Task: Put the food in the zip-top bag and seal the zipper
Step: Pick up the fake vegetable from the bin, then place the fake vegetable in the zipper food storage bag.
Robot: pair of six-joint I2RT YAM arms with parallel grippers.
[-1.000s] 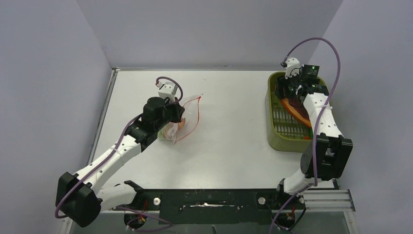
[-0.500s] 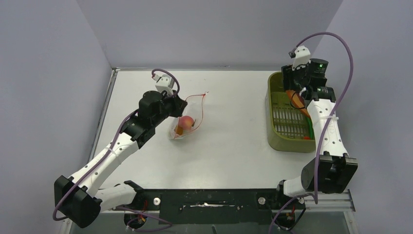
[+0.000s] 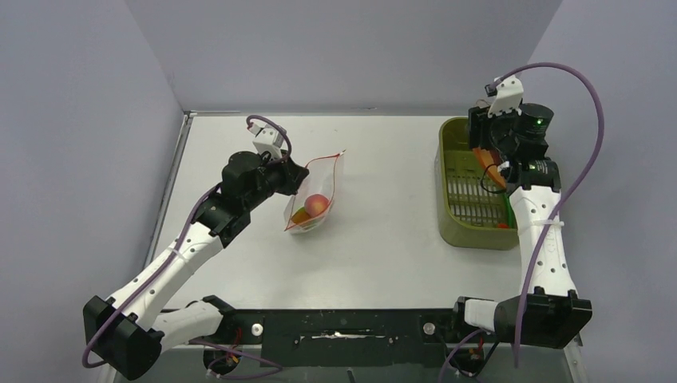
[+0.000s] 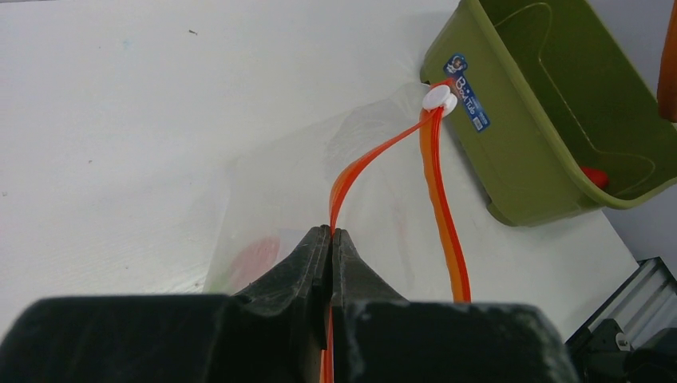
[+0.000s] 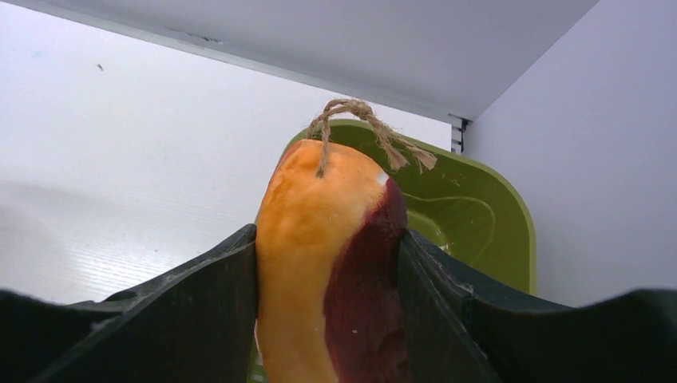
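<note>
Zipper [image 4: 437, 179] pinched in left gripper [image 4: 331, 232], mid-desk; I see right gripper [image 5: 326, 249] clamped on food [image 5: 315, 203] above tub [image 3: 479, 238], far-right corner.

The bag [image 3: 326, 177] is clear, its zipper [image 4: 435, 183] red-orange with a white slider [image 4: 438, 97]. Inside it show a pink-red ball [image 3: 318, 204] and an orange bit [image 3: 300, 215]. The tub [image 4: 511, 159] on the right is olive green with a blue label [image 4: 471, 108]. The slab [image 5: 327, 255] is orange and dark red, its twine [image 5: 359, 120] tan.
</note>
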